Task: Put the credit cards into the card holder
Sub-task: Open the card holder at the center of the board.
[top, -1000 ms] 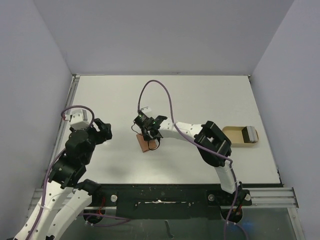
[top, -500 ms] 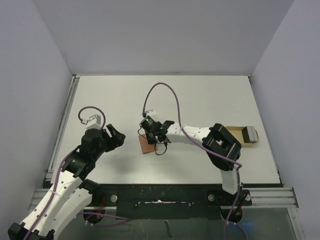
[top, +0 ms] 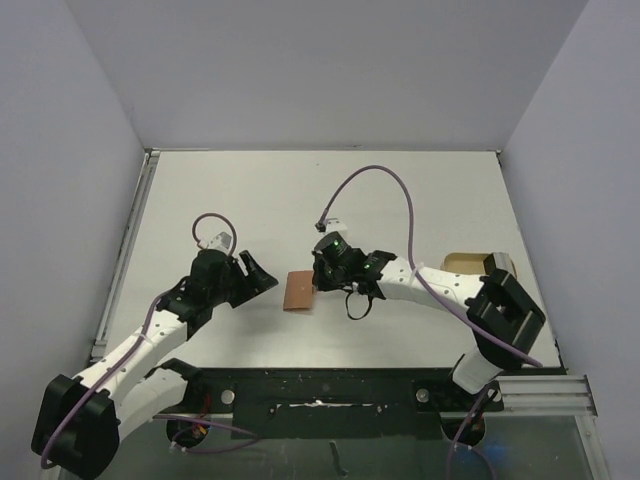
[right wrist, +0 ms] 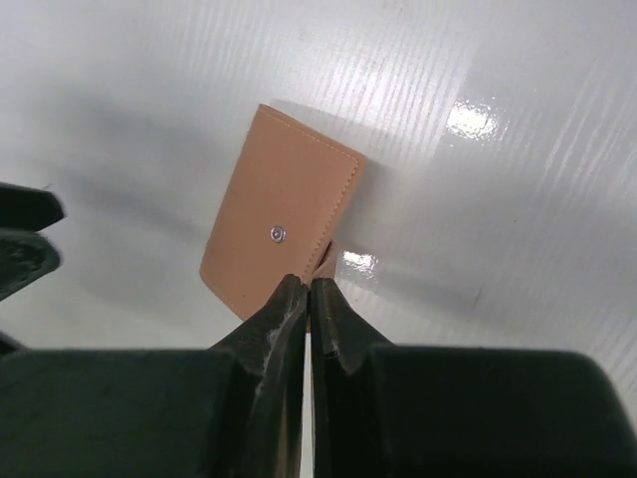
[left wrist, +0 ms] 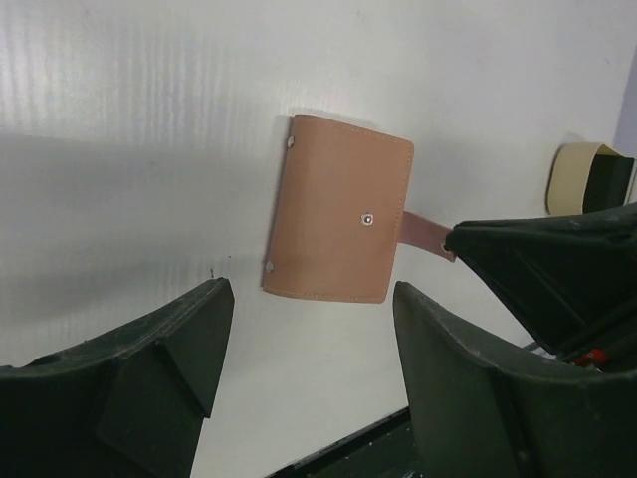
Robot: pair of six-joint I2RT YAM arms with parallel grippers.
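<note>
The card holder (top: 298,292) is a reddish-brown leather wallet lying folded shut on the table, pale stud up; it also shows in the left wrist view (left wrist: 338,221) and the right wrist view (right wrist: 279,234). My right gripper (top: 321,282) (right wrist: 309,284) is shut on its snap tab (left wrist: 428,234) at the wallet's right edge. My left gripper (top: 262,277) (left wrist: 311,301) is open and empty, just left of the wallet, not touching it. The credit cards (top: 500,267) lie grey-blue in the tan tray (top: 461,263) at the far right.
The tray also shows at the right edge of the left wrist view (left wrist: 570,177). The right arm's forearm (top: 440,285) and its purple cable (top: 395,180) span the table between wallet and tray. The table's black front rail (top: 320,385) runs close below the wallet.
My left gripper has swung right and down to the wallet's left side. My right gripper has shifted right, from over the wallet to its right edge; the wallet now lies uncovered.
</note>
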